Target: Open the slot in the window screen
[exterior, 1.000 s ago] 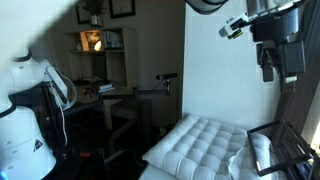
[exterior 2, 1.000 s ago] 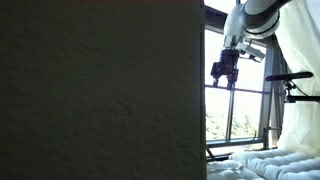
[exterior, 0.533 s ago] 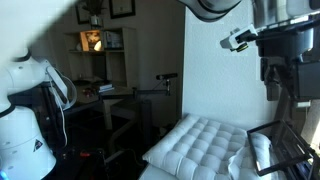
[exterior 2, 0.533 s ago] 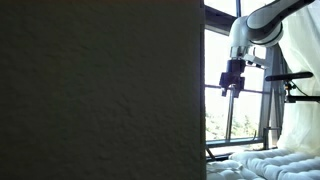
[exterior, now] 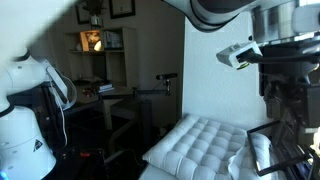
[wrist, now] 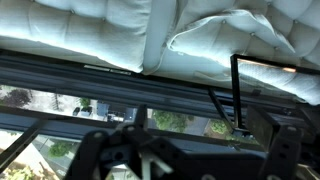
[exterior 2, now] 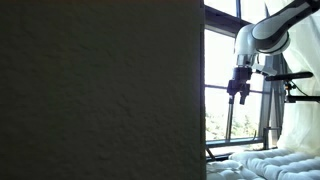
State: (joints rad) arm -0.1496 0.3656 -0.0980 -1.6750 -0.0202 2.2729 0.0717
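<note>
In an exterior view a broad dark textured panel [exterior 2: 100, 90] fills the left and middle. To its right stands the tall dark-framed window [exterior 2: 220, 110], bright, with green trees behind the glass. The screen and its slot cannot be told apart from the pane here. Before the window hangs the black two-fingered gripper [exterior 2: 241, 96], pointing down from a white jointed robot arm [exterior 2: 262, 30] that comes in from the upper right. It is well above the white quilted cushion [exterior 2: 262, 163] along the bottom edge. Farther right are a black clamp on a stand [exterior 2: 290, 78] and a white curtain [exterior 2: 302, 120].

From inside the room, a white rounded machine [exterior: 22, 115] sits at the far left, then a pale shelf unit with a lit niche [exterior: 95, 42] and a dark desk [exterior: 112, 95]. A small camera on a tripod [exterior: 166, 78] stands near the white wall. The cushion lies lower right, with a black wire frame [exterior: 285, 140] just beside it — the arm and gripper loom over both.

The wrist view looks along the window's dark rails, with the cushion along the top and trees below. At the bottom edge the gripper's dark fingers [wrist: 95, 150] stand spread wide — released, nothing between them, touching nothing. A thin black rod [wrist: 236, 90] crosses at the right.
</note>
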